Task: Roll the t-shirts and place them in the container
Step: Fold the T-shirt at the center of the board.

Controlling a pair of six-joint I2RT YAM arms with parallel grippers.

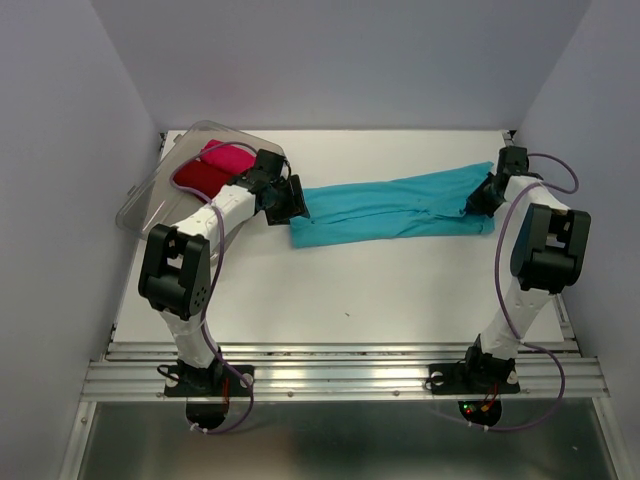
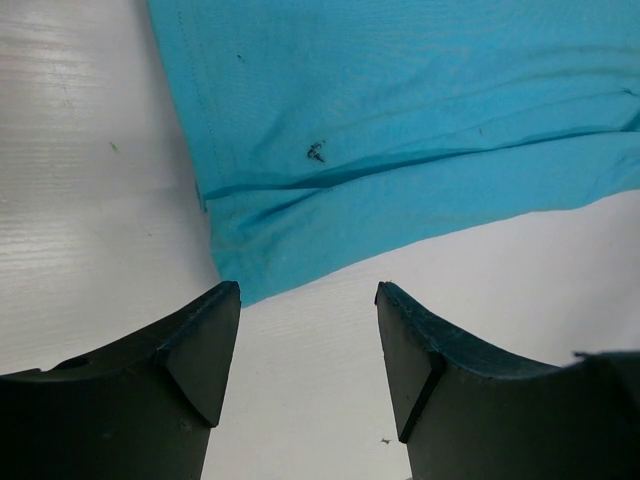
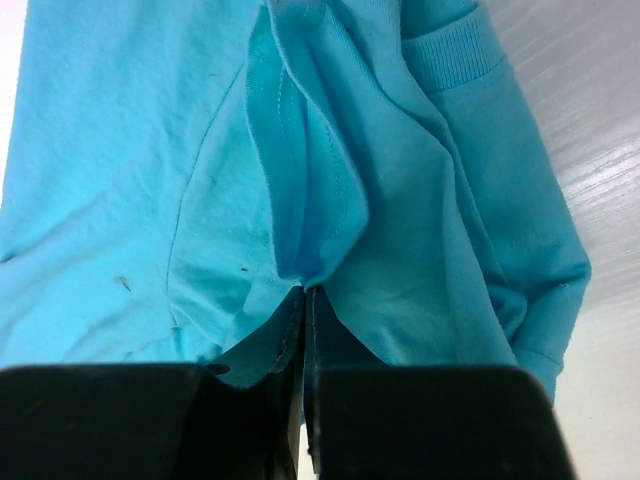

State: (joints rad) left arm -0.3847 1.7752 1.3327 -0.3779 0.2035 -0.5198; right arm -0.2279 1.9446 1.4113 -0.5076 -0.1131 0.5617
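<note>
Clamped shut, the right gripper (image 3: 304,300) pinches a raised fold of the turquoise t-shirt (image 1: 390,208). In the right wrist view the fold runs straight down into the closed jaws, and a ribbed band of the same cloth lies just to one side. This grip sits at the shirt end farthest from the tub (image 1: 150,195).

The left gripper (image 2: 308,290) is released, jaws apart, with only bare table (image 1: 380,290) showing between them. It hangs over the shirt end nearest the tub. The shirt's corner lies just ahead of the fingertips and appears clear of them in the left wrist view.

Items, by size:

- Table: white, and it carries every item listed.
- Turquoise t-shirt: folded lengthwise into a long narrow band. It starts near the tub and runs away from it across the table toward the right arm. The band lies flat, with creases along its length. It is bunched and slightly lifted at the end away from the tub. A small dark speck marks the cloth at the tub-side end.
- Tub: clear plastic, set askew at the table's far-left corner, with the left arm reaching past its near side.
- Dark red t-shirt (image 1: 200,178): inside the tub, on the near side.
- Pink t-shirt (image 1: 228,156): inside the tub, on the far side, touching the dark red one.

Whether the two shirts in the tub are rolled or merely bunched cannot be determined.
</note>
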